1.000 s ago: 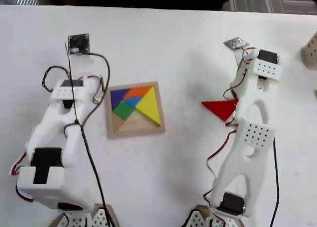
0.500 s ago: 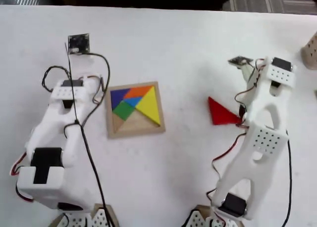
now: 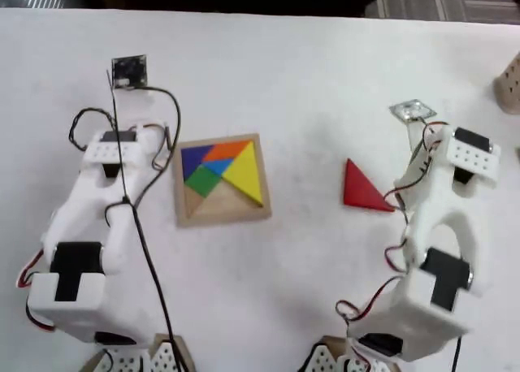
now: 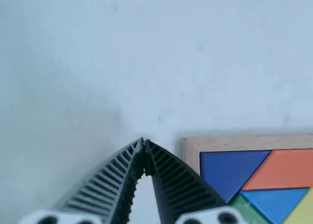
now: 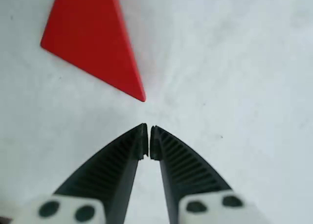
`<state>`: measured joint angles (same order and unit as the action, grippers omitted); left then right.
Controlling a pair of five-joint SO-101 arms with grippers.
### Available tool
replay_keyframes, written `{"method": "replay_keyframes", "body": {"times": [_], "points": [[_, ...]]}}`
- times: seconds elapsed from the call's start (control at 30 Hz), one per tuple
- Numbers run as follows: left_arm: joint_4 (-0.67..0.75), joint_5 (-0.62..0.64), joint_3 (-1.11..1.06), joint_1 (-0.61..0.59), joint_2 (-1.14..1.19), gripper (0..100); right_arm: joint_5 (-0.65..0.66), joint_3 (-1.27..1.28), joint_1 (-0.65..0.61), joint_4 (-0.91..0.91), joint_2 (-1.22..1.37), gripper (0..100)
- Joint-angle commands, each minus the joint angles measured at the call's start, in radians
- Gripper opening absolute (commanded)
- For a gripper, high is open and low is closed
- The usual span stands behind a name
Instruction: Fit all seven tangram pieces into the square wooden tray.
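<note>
A: Where is the red triangle (image 3: 361, 189)?

B: Flat on the white table (image 3: 309, 88), outside the tray. Its nearest corner lies just ahead of the right gripper (image 5: 148, 136), close to the tips but apart from them.

A: And how do those jaws stand?

B: Drawn together, tip against tip, with nothing between them.

A: The wooden tray (image 3: 223, 216)?

B: Well apart from the red triangle, across the table, near the left gripper (image 4: 144, 148). One corner of its rim sits just beside that gripper's tips, not touching.

A: What lies in it?

B: A blue piece (image 3: 193, 161) in the corner nearest the left jaws, then an orange piece (image 3: 227, 150), a yellow piece (image 3: 244, 177), a green piece (image 3: 201, 181) and a small light-blue piece (image 3: 215, 166) in the middle, edge to edge. The side farthest from the tips shows bare wood.

A: The left jaws?

B: Closed too, tips meeting, holding nothing, over the bare table.
</note>
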<state>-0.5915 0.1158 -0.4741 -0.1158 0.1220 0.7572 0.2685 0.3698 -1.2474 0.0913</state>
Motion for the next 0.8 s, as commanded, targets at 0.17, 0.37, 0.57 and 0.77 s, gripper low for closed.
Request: {"method": "replay_keyframes", "body": {"times": [0.17, 0.37, 0.57, 0.77], "points": [[0.011, 0.002, 0.044, -0.007, -0.005, 2, -0.118, -0.006, -0.101, 0.127, -0.021, 1.8], [0.011, 0.002, 0.044, -0.008, -0.005, 2, -0.183, -0.212, -0.104, 0.174, 0.223, 1.8], [0.011, 0.002, 0.044, -0.008, -0.005, 2, -0.209, -0.377, -0.094, 0.108, 0.420, 1.8], [0.011, 0.002, 0.044, -0.005, -0.005, 2, -0.212, -0.385, -0.111, -0.077, 0.446, 1.8]]}}
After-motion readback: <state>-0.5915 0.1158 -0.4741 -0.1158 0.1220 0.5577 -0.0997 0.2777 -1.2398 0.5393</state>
